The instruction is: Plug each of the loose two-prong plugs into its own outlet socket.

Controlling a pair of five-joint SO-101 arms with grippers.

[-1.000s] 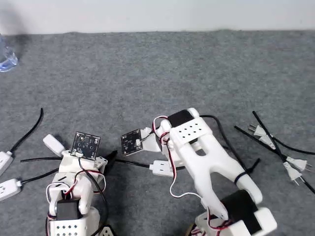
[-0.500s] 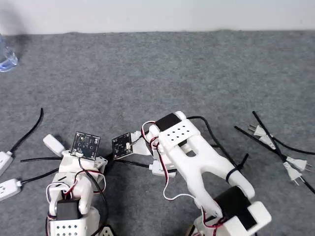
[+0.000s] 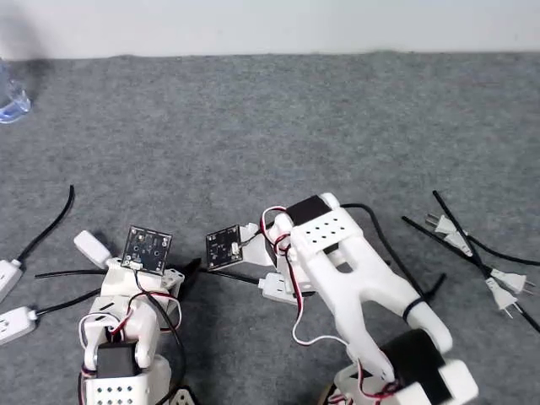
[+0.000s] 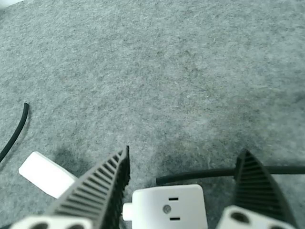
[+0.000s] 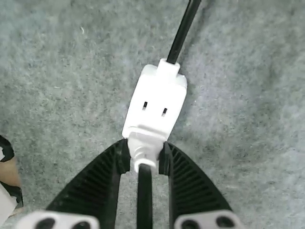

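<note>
One plug (image 5: 143, 142) looks pushed into a socket (image 5: 155, 107) at the middle of the table (image 3: 253, 126), gripped tight by the right gripper (image 5: 143, 149). Four loose plugs (image 3: 445, 225) lie close together at the right, still to do. The left gripper (image 4: 185, 153) gapes over a second socket (image 4: 167, 210). Since half a second ago, the right arm (image 3: 354, 287) has swung back rightward.

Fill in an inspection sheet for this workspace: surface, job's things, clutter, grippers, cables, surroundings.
surface: grey felt mat.
job's things: four loose two-prong plugs at the high view's right; outlet sockets at its left edge.
clutter: clear plastic object at the far left corner.
grippers: left gripper open astride a white socket; right gripper shut on a plug butted against a second socket.
cables: black cords trail from plugs and sockets.
surroundings: white wall behind.
</note>
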